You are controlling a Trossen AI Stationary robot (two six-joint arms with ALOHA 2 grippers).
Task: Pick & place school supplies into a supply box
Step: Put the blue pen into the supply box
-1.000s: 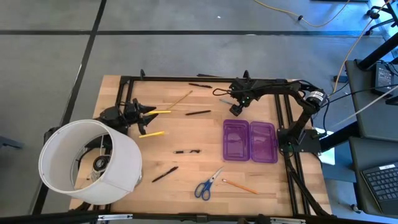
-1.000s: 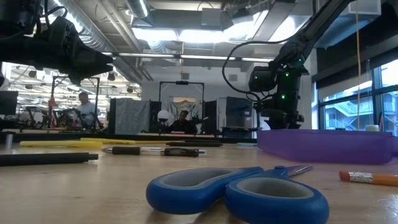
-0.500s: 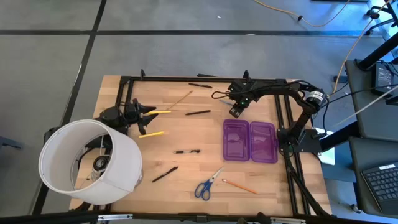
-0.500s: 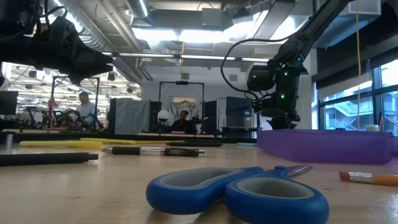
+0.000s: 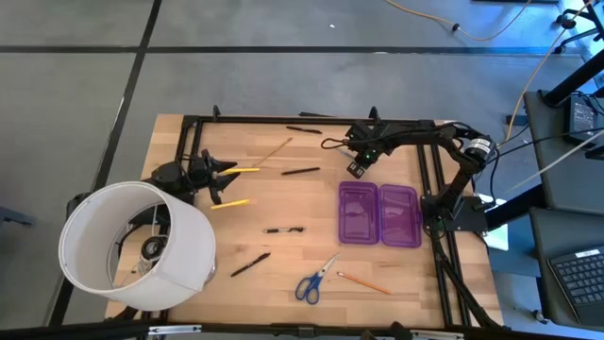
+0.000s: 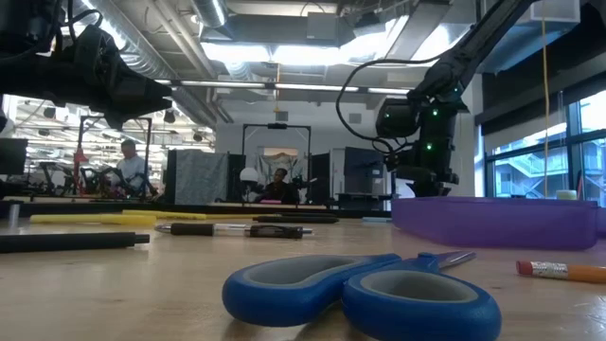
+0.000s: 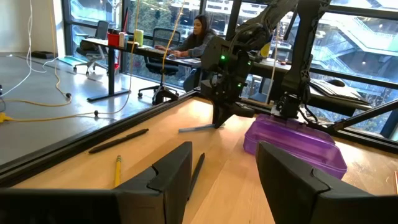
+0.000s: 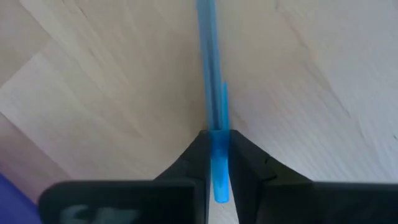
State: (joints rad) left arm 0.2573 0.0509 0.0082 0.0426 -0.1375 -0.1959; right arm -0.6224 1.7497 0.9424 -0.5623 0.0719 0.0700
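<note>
Blue pen (image 8: 213, 93) pinched at one end between the fingers of the right gripper (image 8: 217, 144), just off the far left corner of the purple supply box (image 5: 379, 214), which lies open toward the right of the wooden surface (image 5: 293, 203). Left gripper (image 5: 223, 179), fingers spread, waits at the left near two yellow pencils (image 5: 233, 202). Blue-handled scissors (image 5: 312, 280) and an orange pencil (image 5: 365, 281) lie at the near edge.

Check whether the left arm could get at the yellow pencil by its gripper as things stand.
Probably yes: the left gripper is open, with the yellow pencil lying right beside it on bare table; nothing lies between them.
</note>
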